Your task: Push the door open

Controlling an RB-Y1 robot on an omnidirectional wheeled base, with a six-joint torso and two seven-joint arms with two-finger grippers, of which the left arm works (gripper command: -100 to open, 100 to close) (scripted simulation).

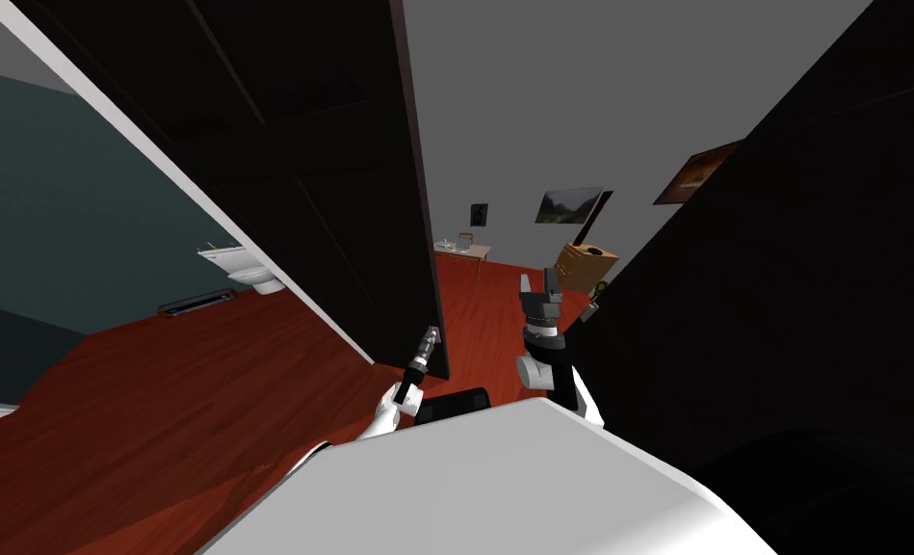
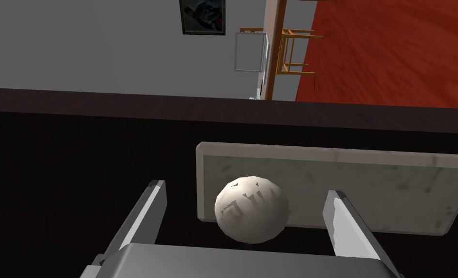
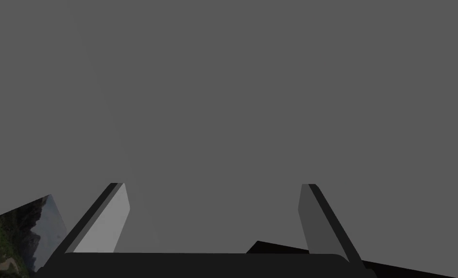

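The left forearm (image 1: 385, 412) and right forearm (image 1: 538, 372) are white with dark joints; left pincer (image 2: 244, 189) and right pincer (image 3: 213, 184) bear thin light-grey blades (dark box behind).

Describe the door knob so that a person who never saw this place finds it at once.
Start at the big dark door on my left. Near its free edge sits a pale grey plate. The knob is the whitish ball on it, the only round thing there.
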